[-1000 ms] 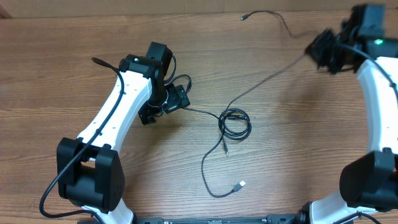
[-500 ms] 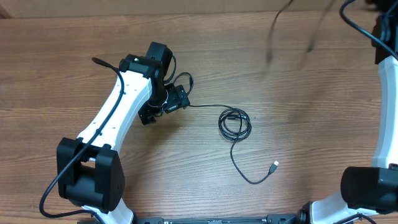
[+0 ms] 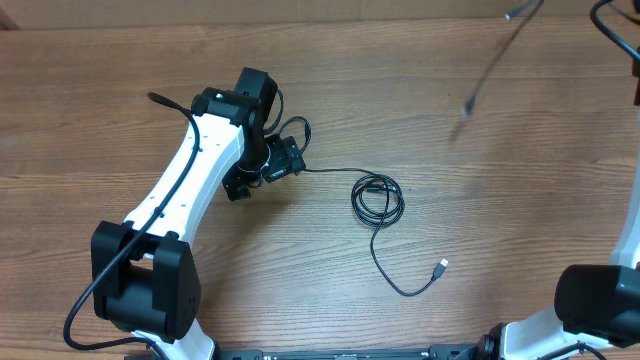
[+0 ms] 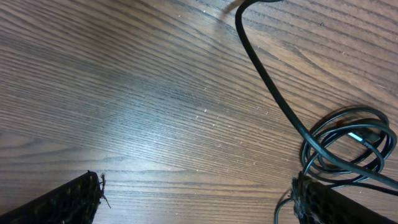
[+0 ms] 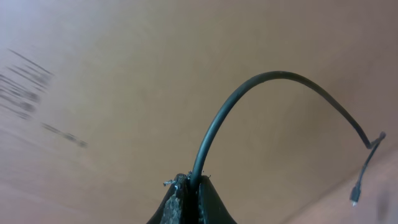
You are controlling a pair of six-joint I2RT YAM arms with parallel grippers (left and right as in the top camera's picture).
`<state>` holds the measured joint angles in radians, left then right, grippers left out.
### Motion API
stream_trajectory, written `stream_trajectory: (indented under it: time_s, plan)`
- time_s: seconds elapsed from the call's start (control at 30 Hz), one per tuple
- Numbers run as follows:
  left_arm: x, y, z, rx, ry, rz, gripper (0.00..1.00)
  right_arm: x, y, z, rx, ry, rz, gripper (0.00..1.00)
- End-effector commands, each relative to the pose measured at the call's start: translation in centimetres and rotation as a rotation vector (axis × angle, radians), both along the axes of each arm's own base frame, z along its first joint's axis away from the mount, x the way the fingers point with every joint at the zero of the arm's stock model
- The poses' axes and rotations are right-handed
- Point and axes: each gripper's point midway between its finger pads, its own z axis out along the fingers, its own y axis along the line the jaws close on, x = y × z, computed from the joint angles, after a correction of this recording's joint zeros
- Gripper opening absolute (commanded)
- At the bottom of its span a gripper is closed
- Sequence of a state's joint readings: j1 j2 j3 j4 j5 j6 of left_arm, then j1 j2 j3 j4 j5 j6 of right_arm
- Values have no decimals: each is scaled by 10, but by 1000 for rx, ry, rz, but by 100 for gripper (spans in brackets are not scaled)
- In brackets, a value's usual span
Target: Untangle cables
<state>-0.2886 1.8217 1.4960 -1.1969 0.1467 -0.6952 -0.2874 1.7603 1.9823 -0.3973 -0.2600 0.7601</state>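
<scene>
One thin black cable lies on the wooden table as a small coil [image 3: 378,198]. A strand runs left from it to my left gripper [image 3: 283,160], and a tail curves down to a silver USB plug [image 3: 441,267]. In the left wrist view the left gripper [image 4: 199,202] is open and empty, with the coil [image 4: 348,143] beside its right finger. My right gripper [image 5: 191,185] is shut on a second black cable [image 5: 214,124], raised in the air. That cable hangs blurred at the top right of the overhead view [image 3: 488,70], and its small plug [image 5: 354,200] dangles.
The left arm [image 3: 190,190] lies across the left middle of the table. Only a part of the right arm [image 3: 630,250] shows along the right edge. A brown cardboard surface [image 5: 93,62] fills the right wrist view.
My right gripper rose up and right out of the overhead view, pulling its cable free of the coil. The coil's tail and USB plug swung right. The left arm stayed still.
</scene>
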Motion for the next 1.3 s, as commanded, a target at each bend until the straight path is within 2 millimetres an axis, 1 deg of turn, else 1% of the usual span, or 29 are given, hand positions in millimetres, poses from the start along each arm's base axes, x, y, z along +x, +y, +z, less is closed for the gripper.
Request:
stream_trajectory:
  time_s: [0.0,0.07,0.1,0.17,0.23,0.37,0.43,0.5,0.57,0.67,0.73,0.8,0.87,0.9,0.93,0.97,1.0,1.03,1.1,1.17,1.27]
  plan:
    - [-1,-3,3,-9,-10,-29,100,9,5,-16,-41,41,38,4]
    - [-1,-3,3,-9,-10,-29,100,12,17,-21,-20,48,109,4]
    - [-1,-3,3,-9,-10,-29,99,11,33,-21,-9,45,187,4]
    - [-1,-3,3,-9,-10,-29,100,10,48,-20,16,44,255,4]
    - [-1,-3,3,-9,-10,-29,100,7,63,-20,97,53,314,4]
    - [-1,-3,3,-9,-10,-29,100,4,75,-17,253,72,360,4]
    - [-1,-3,3,-9,-10,-29,100,4,79,-8,258,43,390,4]
    - [-1,-3,3,-9,-10,-29,100,5,79,-2,244,13,396,4]
    - [-1,-3,3,-9,-10,-29,100,7,69,-2,236,8,355,4]
    - [-1,-3,3,-9,-10,-29,99,16,47,-16,185,21,272,4]
    - [-1,-3,3,-9,-10,-29,100,24,33,-33,149,47,241,4]
    - [-1,-3,3,-9,-10,-29,100,33,14,-54,115,84,193,4]
    - [-1,-3,3,-9,-10,-29,100,42,-16,-85,82,147,102,4]
    - [-1,-3,3,-9,-10,-29,99,44,-31,-99,75,178,61,6]
    - [-1,-3,3,-9,-10,-29,100,46,-47,-117,85,218,16,17]
    - [-1,-3,3,-9,-10,-29,100,47,-58,-131,98,245,-1,46]
    - [-1,-3,3,-9,-10,-29,100,46,-68,-146,118,273,-4,80]
    - [-1,-3,3,-9,-10,-29,99,45,-75,-156,136,294,0,100]
    - [-1,-3,3,-9,-10,-29,100,40,-87,-168,173,317,16,100]
    - [-1,-3,3,-9,-10,-29,99,31,-102,-172,195,330,2,100]
    - [-1,-3,3,-9,-10,-29,99,16,-120,-170,187,346,-30,100]
